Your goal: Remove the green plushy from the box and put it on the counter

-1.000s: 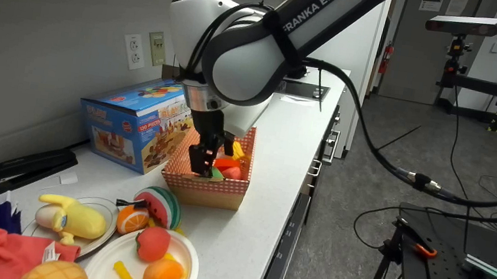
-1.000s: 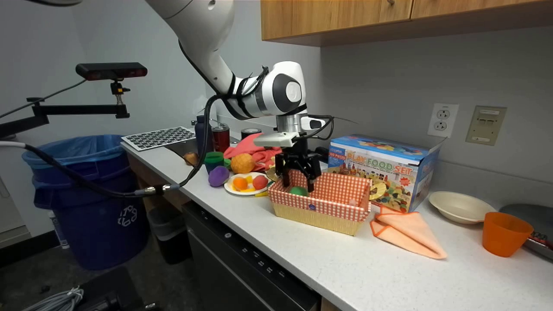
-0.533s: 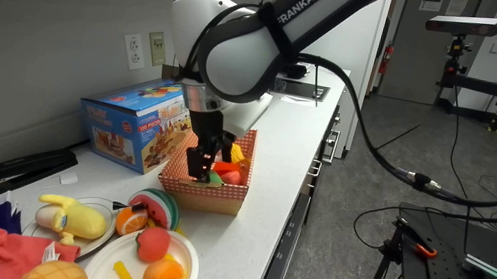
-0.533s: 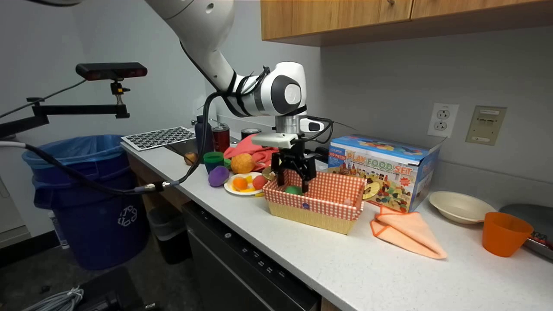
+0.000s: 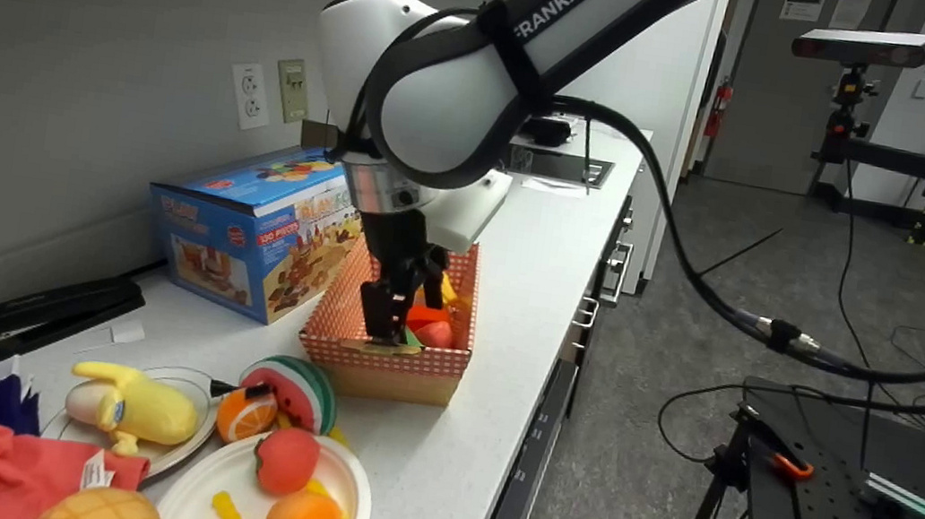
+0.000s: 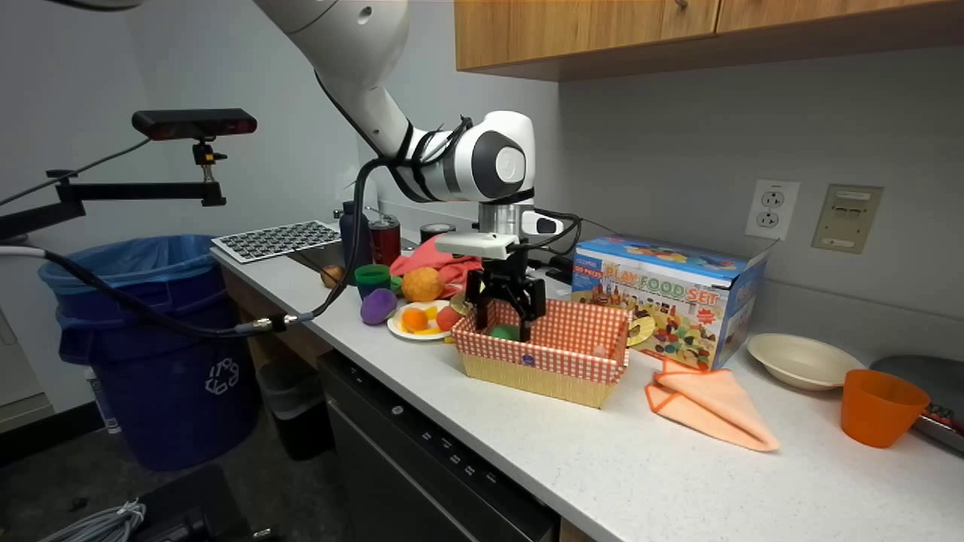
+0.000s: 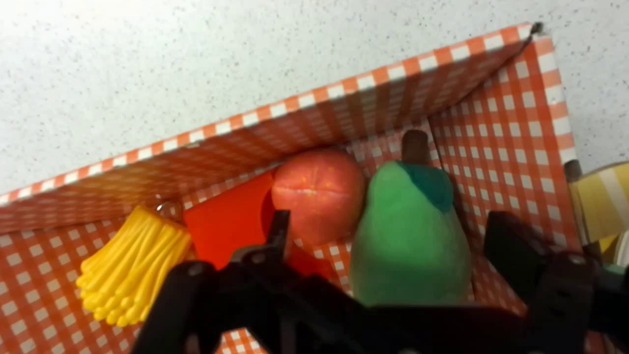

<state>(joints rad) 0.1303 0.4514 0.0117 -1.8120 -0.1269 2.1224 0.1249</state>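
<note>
Hand (image 7: 390, 236) spread apart, clamped on nothing, astride the green plushy (image 7: 410, 246): fingers (image 7: 513, 253) at 3 and 9 o'clock, gaps visible both sides in wrist view (clock as seen there). Green plushy inside the box (image 6: 538, 380), tucked by one short end, narrow tip toward 12 o'clock. Can't tell if touching that end. Red round toy (image 7: 318, 194) at 10 o'clock from plushy, touching or nearly so.

Likely reason for the pose: squeeze across the plushy's width, not along its length. Tight on the 3 o'clock side, so could snag the box end. On the 9 o'clock side, might nudge the smooth red piece (image 7: 228, 216). Grasp not made yet; lift and set-down on the bench (image 6: 678, 474) to go.

Count, box contents: 1 green plushy; 1 red round toy; 1 yellow bunch (image 7: 132, 270), 9 o'clock, well apart from plushy; smooth red piece, 1 or 2, partly hidden by hand; 1 clear item (image 7: 169, 209), too small to name.

Count, outside: 1 blue carton (image 5: 250, 225) at 10 o'clock from box in an exterior view; 1 watermelon toy (image 5: 299, 395), 1 yellow toy (image 5: 156, 414), both around 8. Also in an exterior view: 1 cloth (image 6: 704, 406), 1 bowl (image 6: 806, 361), 1 orange cup (image 6: 877, 410), all roughly 3 o'clock.
</note>
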